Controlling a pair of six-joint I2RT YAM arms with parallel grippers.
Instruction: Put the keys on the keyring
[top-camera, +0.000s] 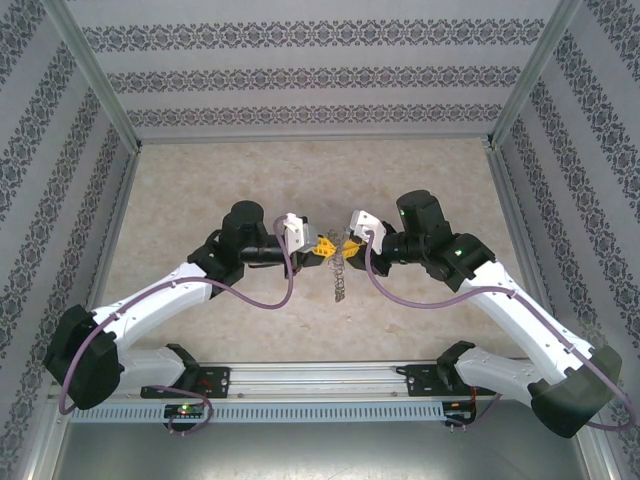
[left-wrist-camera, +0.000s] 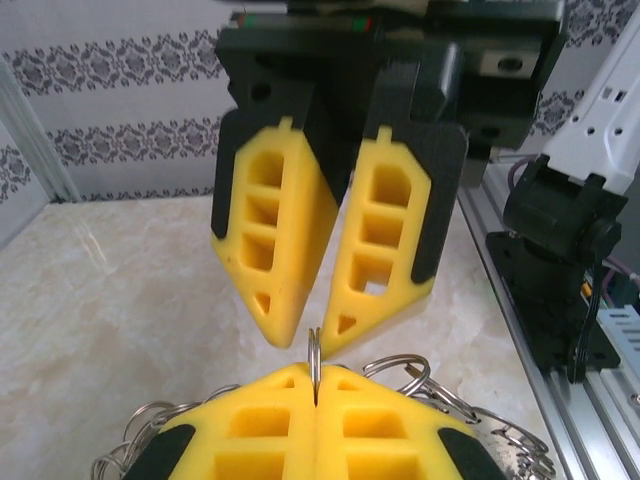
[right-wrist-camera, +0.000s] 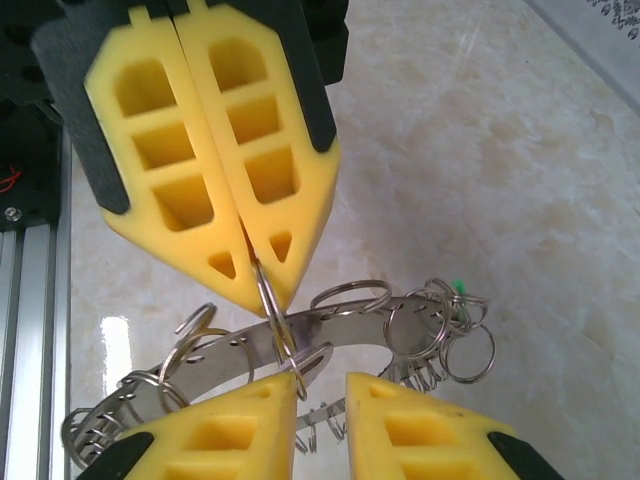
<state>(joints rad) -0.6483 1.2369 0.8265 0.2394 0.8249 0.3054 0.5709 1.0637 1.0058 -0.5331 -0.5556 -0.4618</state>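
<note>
Left of centre in the overhead view, the left gripper is clenched on one split ring of the keyring, which hangs mid-frame. Just right of it, the right gripper faces it, fingers parted around that same ring. A green key looks already strung on the cluster; whether others remain I cannot tell.

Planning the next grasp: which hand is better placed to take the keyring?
Likely right: the left hand is shut on one ring of the keyring; the right hand hangs open beside it.
</note>
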